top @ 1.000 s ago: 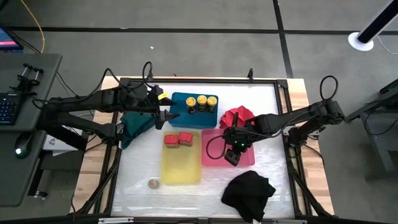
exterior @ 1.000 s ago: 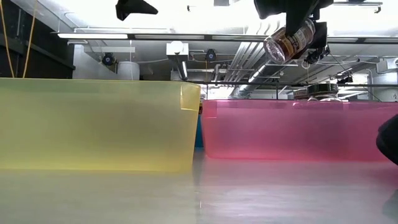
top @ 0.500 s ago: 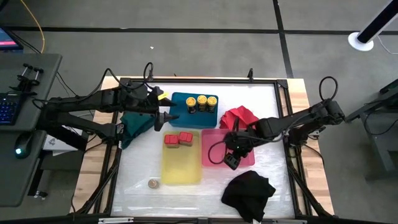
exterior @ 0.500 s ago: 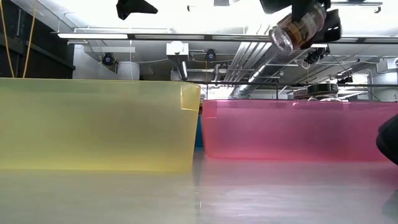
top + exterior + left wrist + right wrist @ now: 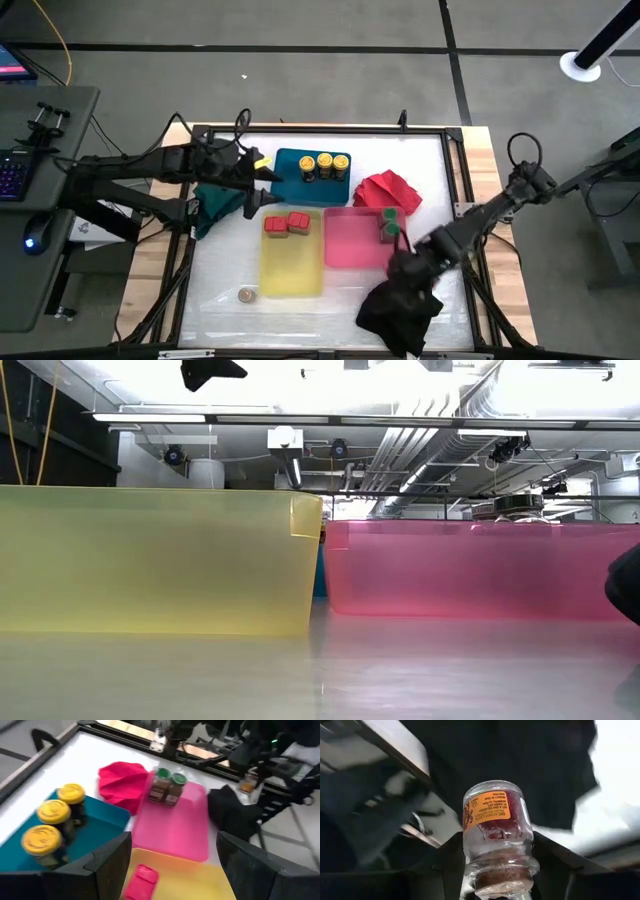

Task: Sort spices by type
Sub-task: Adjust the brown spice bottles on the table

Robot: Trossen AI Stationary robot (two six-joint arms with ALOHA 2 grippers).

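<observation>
on blue tray [image 5: 285,178] three yellow-lidded jars [image 5: 324,164]; right fingers [image 5: 445,865] clamp one clear jar [image 5: 497,835].

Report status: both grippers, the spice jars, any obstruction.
Right gripper shut on clear orange-labelled jar, over crumpled black cloth. Left gripper open, empty, by blue tray. Two green-lidded jars in pink tray.
</observation>
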